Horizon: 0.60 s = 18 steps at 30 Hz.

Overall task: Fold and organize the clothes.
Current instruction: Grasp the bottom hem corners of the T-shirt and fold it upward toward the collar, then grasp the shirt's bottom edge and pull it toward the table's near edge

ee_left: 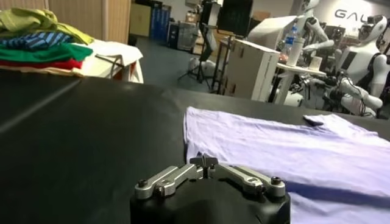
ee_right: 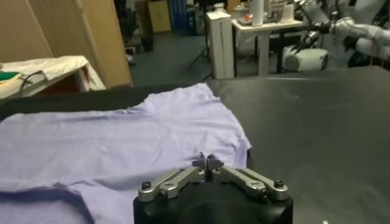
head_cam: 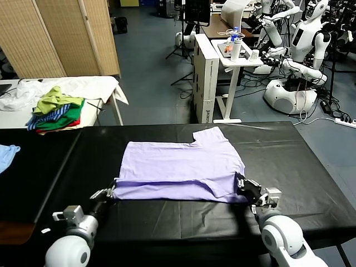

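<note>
I have the T-shirt [head_cam: 179,169] lying flat on the black table [head_cam: 311,167], partly folded: its upper layer is folded toward me, leaving a band of the lower layer showing along the edge closest to me, which reads to me as the start of a lengthwise fold. Seen from the head camera it sits at the table's centre, with one sleeve poking out toward 12 o'clock.

My left tool [head_cam: 105,194] sits at about 7 o'clock from the shirt's centre, right at its near left corner. My right tool [head_cam: 246,189] is at about 5 o'clock, at the near right corner. I judge both are opening there to let go of the edge they have just brought over. In the wrist views the linkage bars of each tool are spread, but the fingertips themselves are hidden, so I cannot tell whether cloth is pinched.

Off at 10 o'clock a pile of green, yellow, striped and red clothes [head_cam: 55,110] rests on a white side table [head_cam: 100,89], well apart from my work. A light blue garment [head_cam: 6,154] lies at the far left edge.

The only readable writing is pale letters "GAL" on the back wall [ee_left: 353,13] in the left wrist view, cut off by a robot's head in front of it.
</note>
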{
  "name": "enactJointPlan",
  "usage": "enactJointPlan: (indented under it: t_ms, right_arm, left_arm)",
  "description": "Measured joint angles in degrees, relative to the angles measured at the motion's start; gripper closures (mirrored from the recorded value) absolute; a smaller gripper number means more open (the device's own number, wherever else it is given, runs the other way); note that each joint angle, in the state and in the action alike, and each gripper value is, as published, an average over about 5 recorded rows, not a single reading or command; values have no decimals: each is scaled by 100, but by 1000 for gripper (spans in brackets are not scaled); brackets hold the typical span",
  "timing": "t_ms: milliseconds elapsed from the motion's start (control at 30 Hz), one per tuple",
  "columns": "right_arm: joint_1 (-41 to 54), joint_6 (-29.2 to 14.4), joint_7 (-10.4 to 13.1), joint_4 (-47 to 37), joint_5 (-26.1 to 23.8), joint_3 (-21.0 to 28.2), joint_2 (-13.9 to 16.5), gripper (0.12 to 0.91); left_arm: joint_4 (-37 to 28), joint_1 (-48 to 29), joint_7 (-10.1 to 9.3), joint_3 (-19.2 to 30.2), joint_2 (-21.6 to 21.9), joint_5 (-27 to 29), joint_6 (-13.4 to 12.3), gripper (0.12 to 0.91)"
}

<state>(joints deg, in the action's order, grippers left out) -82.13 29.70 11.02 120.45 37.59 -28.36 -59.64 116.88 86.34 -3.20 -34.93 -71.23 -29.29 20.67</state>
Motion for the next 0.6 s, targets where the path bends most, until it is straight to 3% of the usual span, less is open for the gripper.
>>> enactJointPlan:
  t_ms: [167,267,367,600]
  right_arm:
    - [-557,-21,-144,295,-39,-355,71,120]
    - [-793,-43,-186,338,-52,-514,85,120]
    - [-885,-48,-191,343,-62,-563,87,137]
    - [-927,-49,-196,270,-159,-504,57,280]
  left_arm:
    - [131,181,4,-59,-3,80,36,277]
    - [188,308,29,-61,-22,167,60,156]
    - [199,399,57,-60,-42,236,60,127]
    - [148,423,94,-38,-60,249,56,123]
